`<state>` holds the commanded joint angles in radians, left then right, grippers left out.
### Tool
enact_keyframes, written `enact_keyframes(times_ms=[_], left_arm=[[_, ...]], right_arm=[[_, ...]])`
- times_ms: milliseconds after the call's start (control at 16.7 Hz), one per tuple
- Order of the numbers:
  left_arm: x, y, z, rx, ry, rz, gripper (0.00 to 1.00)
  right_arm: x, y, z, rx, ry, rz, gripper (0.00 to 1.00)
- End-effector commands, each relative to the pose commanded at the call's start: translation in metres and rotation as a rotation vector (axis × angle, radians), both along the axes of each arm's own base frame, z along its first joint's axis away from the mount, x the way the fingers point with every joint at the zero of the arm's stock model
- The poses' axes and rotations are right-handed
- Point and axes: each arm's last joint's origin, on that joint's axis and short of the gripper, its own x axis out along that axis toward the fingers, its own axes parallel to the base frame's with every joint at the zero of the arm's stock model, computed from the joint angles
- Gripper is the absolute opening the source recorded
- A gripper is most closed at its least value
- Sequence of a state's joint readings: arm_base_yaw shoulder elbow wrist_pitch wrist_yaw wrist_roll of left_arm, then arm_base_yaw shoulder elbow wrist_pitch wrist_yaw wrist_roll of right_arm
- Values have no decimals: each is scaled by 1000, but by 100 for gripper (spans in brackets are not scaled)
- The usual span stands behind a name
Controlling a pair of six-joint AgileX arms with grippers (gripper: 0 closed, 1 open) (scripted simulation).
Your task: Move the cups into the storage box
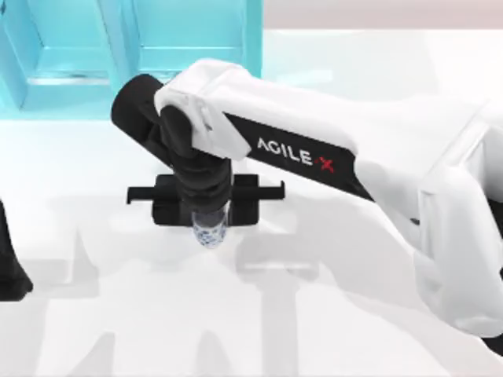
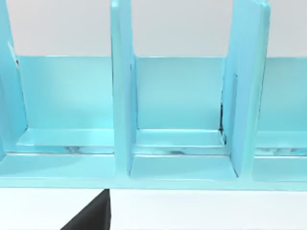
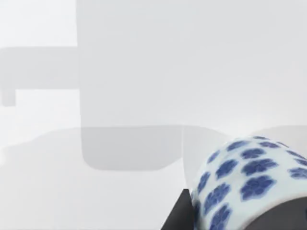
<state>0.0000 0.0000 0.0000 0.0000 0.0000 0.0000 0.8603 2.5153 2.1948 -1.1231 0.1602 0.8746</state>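
One cup [image 1: 210, 232] in right gripper [image 1: 209, 228] (blue-flowered), one storage box [image 1: 196, 47]

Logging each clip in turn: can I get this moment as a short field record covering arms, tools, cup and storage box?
right arm: reaches across the table's middle in the top view
right tool: shut on cup, above the white table
cup: white with blue flowers, held off the table
left arm: parked at the table's left edge
storage box: turquoise, divided compartments, at the table's far left
cup in box: not yet
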Motion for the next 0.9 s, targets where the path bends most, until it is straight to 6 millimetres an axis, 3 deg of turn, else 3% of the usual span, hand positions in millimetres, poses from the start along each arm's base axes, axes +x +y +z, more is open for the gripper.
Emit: enact_keyframes(times_ms=[120,660,780,900], left_arm=[[0,0,0,0,0,0,100],[0,0,0,0,0,0,100],[0,0,0,0,0,0,100],[0,0,0,0,0,0,100]], right_arm=[[0,0,0,0,0,0,0],[-2,0,1,-1,1,3,0],[0,-9,9,-12,6,7,0],[2,-26,32,-3,1,9,0]])
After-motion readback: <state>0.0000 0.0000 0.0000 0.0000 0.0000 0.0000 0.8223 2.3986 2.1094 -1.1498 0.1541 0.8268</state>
